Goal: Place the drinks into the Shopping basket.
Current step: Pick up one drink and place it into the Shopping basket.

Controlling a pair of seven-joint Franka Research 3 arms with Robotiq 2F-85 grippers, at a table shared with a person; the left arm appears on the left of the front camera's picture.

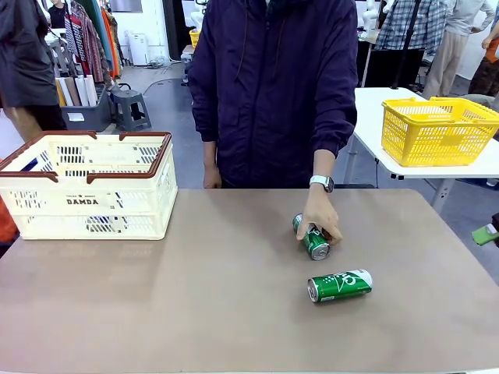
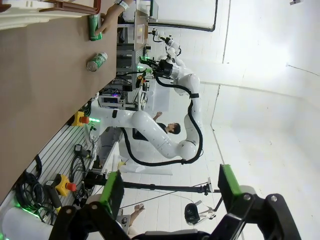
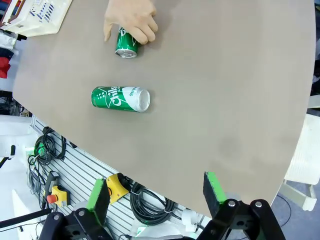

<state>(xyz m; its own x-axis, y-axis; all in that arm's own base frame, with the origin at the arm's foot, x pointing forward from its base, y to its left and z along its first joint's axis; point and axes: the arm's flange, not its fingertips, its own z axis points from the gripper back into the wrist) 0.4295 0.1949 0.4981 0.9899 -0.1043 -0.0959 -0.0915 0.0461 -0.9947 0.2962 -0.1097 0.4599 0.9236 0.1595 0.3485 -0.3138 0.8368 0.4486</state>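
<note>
Two green drink cans lie on their sides on the brown table. A person's hand [image 1: 318, 216] rests on the farther can [image 1: 316, 243]. The nearer can [image 1: 340, 285] lies free in front of it. The cream Shopping basket [image 1: 86, 204] with a brown-red rim stands at the table's far left. In the right wrist view my right gripper [image 3: 156, 195] hangs open above the table edge, well short of the free can [image 3: 120, 98] and the held can [image 3: 125, 46]. My left gripper [image 2: 170, 190] is open off the table's side; both cans [image 2: 96, 61] and the basket [image 2: 30, 12] show far off.
A bright yellow mesh basket [image 1: 437, 128] sits on a white table at the back right. The person stands at the far edge of my table. Cables and emergency stop buttons [image 3: 117, 186] hang below the table's near edge. Bare tabletop lies between basket and cans.
</note>
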